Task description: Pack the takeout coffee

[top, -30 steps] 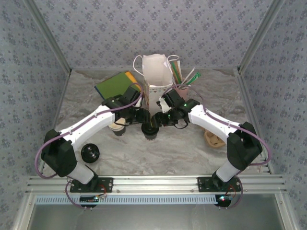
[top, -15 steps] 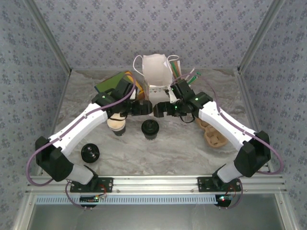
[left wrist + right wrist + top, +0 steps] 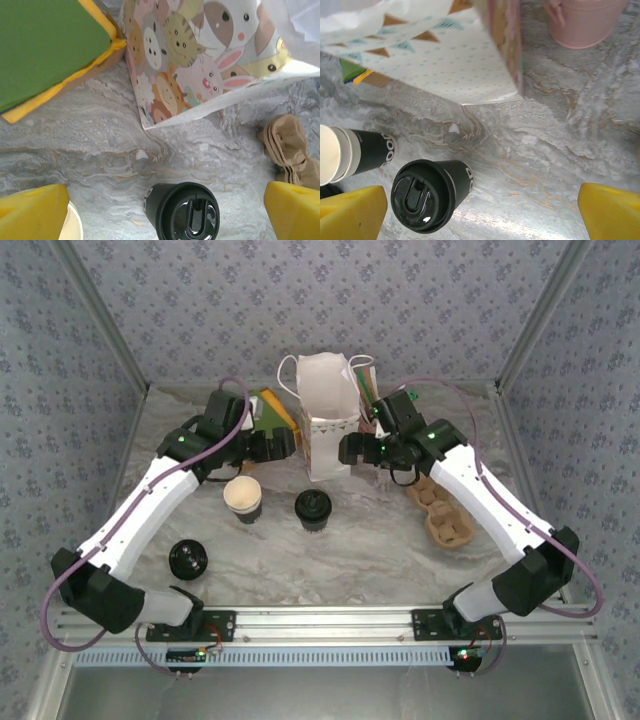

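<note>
the takeout coffee (image 3: 313,508) stands upright on the marble-patterned table (image 3: 380,550), its black lid on, just in front of the paper gift bag (image 3: 325,420) and near the middle of the table. beside it, apart from it, stands a lidless cup (image 3: 242,497) with a cream inside; whether it holds any drink cannot be told. the bag stands upright with its mouth facing up and its cord handles raised. one side shows cartoon animals, another dots and bunting. what lies inside it cannot be told. to the right of the bag a pink bucket (image 3: 582,22) sits on the table, and coloured sticks (image 3: 366,378) stand up from that spot behind the bag.

the left gripper (image 3: 277,445) hangs above the table just left of the bag, its yellow fingertips (image 3: 30,212) spread wide with nothing between them but the view down to the coffee. the right gripper (image 3: 351,448) hangs just right of the bag, equally wide open and holding nothing. the bag stands between the two grippers.

a green folder with a yellow edge (image 3: 45,50) lies left of the bag, partly under the left arm. a brown cardboard cup carrier (image 3: 445,512) lies to the right, partly under the right arm. a loose black lid (image 3: 188,559) sits near the front left, well apart from both cups.
</note>
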Robot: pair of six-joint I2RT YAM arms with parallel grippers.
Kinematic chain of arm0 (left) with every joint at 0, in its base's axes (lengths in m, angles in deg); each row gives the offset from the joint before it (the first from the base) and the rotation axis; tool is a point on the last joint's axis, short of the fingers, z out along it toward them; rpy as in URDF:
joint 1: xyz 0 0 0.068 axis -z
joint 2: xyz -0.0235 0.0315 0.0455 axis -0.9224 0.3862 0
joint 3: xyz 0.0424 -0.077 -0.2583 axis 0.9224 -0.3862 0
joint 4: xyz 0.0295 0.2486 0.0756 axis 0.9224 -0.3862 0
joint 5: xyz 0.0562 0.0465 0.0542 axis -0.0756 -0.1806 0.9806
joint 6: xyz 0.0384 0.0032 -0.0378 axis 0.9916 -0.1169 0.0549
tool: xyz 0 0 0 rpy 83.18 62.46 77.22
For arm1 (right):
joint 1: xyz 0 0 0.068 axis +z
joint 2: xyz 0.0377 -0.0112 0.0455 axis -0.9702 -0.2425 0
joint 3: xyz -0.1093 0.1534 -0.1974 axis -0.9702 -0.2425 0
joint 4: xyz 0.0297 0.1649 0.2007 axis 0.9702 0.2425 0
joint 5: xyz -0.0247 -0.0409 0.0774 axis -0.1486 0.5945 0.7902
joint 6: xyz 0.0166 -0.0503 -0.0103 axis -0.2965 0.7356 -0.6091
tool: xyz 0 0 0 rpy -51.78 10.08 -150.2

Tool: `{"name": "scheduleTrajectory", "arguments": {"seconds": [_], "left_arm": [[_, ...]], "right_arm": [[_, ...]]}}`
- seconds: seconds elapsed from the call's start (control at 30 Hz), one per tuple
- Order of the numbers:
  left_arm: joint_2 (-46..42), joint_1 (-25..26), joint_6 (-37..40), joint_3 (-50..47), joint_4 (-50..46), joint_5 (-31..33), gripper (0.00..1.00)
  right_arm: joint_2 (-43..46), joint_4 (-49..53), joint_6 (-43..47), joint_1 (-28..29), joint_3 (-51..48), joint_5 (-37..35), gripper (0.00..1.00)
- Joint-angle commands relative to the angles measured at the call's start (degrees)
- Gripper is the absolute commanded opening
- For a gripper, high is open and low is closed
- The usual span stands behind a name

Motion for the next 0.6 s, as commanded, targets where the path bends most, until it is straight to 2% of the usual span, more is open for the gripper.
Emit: {"name": "scheduleTrajectory", "arguments": {"seconds": [0.0, 0.33, 0.57], "left_arm": [[-1.23, -0.95, 2.28, 2.21, 2.54, -0.52, 1.0], [1.13, -1.64, 4.55, 5.49, 1.25, -1.34, 1.0], [3.38, -1.51, 3.43, 6.84, 1.98, -4.91, 1.0]], "right_arm": [[1.4, 4.36, -3.03, -1.64, 2.43, -1.99, 1.0], [3.87, 4.87, -3.61, -7.45, 1.77, -0.65, 1.0], [4.43, 5.36, -2.77, -11.05, 0.65, 1.98, 1.0]]}}
